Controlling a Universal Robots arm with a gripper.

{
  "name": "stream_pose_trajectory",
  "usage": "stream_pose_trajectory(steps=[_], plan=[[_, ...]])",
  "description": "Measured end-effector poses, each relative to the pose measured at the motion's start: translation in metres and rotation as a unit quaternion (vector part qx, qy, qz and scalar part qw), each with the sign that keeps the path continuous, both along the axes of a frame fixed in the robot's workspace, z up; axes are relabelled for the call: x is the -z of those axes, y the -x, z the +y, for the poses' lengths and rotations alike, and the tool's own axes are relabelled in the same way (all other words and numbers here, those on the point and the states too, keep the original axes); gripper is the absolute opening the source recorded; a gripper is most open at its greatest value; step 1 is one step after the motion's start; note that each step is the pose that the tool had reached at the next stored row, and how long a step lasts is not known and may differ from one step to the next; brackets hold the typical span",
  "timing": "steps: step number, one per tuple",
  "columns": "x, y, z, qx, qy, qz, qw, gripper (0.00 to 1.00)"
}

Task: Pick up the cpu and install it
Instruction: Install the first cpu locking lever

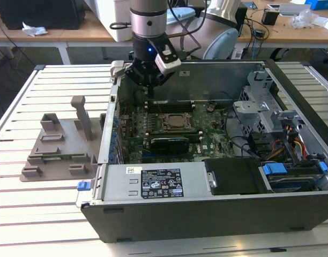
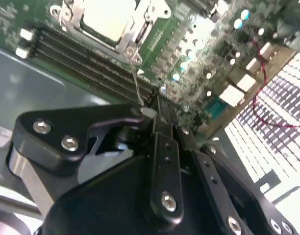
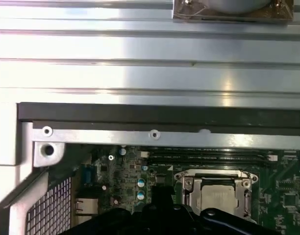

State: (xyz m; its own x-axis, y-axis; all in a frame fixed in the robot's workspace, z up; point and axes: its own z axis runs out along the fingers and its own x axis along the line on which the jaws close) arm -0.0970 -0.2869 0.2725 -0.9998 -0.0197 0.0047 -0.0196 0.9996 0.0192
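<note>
While gripper (image 1: pixel 148 85) hovers, cpu (image 1: pixel 177 122) sits below (socketed).

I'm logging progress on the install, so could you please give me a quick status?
Gripper above the open case's rear, jaws look closed, holding nothing visible. Cpu sits in the motherboard socket, metal frame around it. Nothing obstructing.
</note>
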Motion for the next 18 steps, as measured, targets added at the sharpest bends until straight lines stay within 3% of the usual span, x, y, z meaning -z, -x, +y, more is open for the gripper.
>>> stream_pose_trajectory(steps=[3, 7, 8, 10, 12, 15, 18], plan=[[0.0069, -0.003, 0.001, -0.003, 0.0001, 0.0001, 1.0, 0.11], [0.008, -0.022, 0.001, -0.006, 0.0, 0.0019, 1.0, 0.11], [0.0087, -0.031, 0.001, -0.009, -0.0009, 0.0037, 1.0, 0.11], [0.0092, -0.037, 0.001, -0.017, -0.008, 0.0044, 0.9998, 0.11], [0.0102, -0.042, 0.001, -0.025, -0.0115, 0.0047, 0.9996, 0.11], [0.0193, -0.053, 0.001, -0.04, -0.0121, 0.0063, 0.9991, 0.11], [0.0299, -0.054, 0.001, -0.05, -0.012, 0.007, 0.9986, 0.11]])
